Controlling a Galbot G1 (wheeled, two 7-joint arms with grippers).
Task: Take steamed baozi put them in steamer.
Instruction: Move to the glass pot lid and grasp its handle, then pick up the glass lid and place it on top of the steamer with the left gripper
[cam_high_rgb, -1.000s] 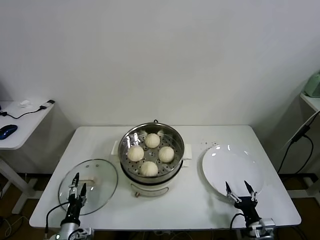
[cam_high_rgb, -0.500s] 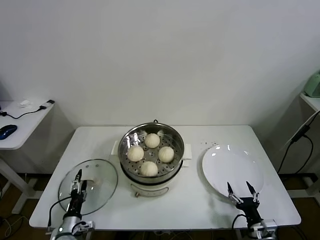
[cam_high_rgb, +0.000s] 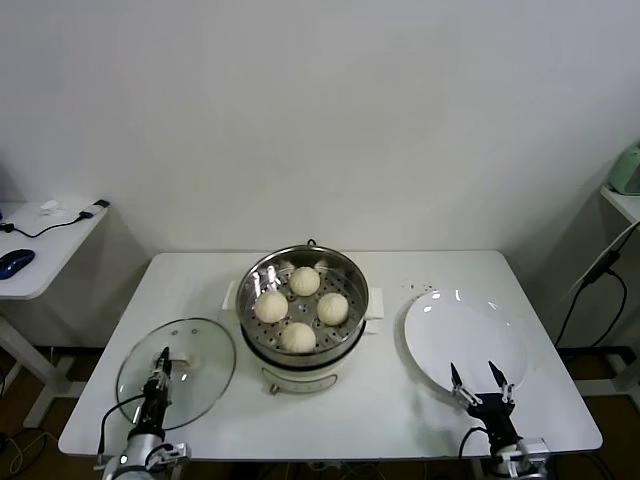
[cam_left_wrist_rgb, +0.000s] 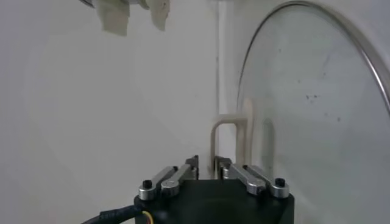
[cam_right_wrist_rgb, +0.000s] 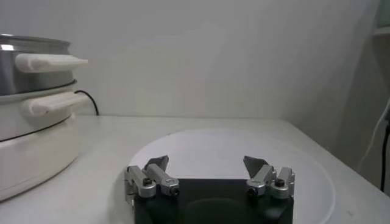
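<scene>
Four steamed baozi (cam_high_rgb: 301, 308) are sitting inside the steamer (cam_high_rgb: 303, 318) at table (cam_high_rgb: 430, 272) centre. Left gripper (cam_high_rgb: 160, 372) is hanging over the glass lid (cam_high_rgb: 177, 372) near the front-left edge, fingers partly open and closing around the lid's handle. Right gripper (cam_high_rgb: 479, 382) is hovering over the near rim of the white plate (cam_high_rgb: 464, 338), fingers spread wide, holding nothing.

buns: 4 (cam_high_rgb: 305, 281), centre of frame | steamer: 1 (cam_high_rgb: 345, 270), centre | glass lid: 1 (cam_high_rgb: 205, 370), lower left | white plate: 1 (cam_high_rgb: 450, 330), lower right | table: 1 (cam_high_rgb: 190, 280) | grippers: 2, left (cam_high_rgb: 159, 366) and right (cam_high_rgb: 478, 378), bottom edge
</scene>
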